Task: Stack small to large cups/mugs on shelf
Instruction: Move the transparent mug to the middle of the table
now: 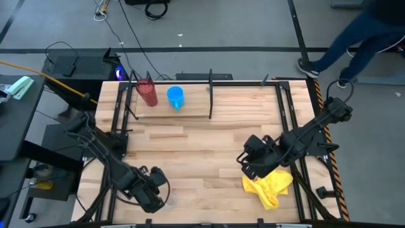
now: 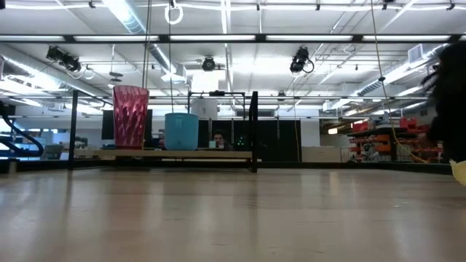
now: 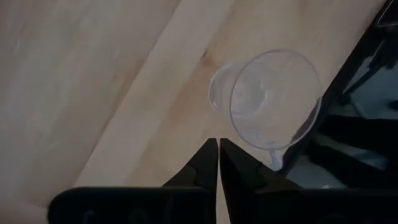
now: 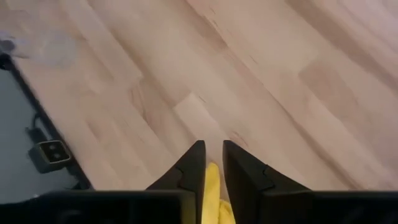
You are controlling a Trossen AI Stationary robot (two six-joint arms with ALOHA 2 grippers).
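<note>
my left gripper [image 3: 218, 163] sits pressed together at the table's [image 1: 209, 139] near left corner, with the clear cup [image 3: 266, 99] standing upright just ahead of it. my right gripper [image 4: 213, 163] is slightly parted over the yellow cloth [image 1: 269, 185]. red tumbler [image 1: 148, 93] and blue cup [image 1: 175, 97] stand on the shelf [image 1: 211, 95].
</note>
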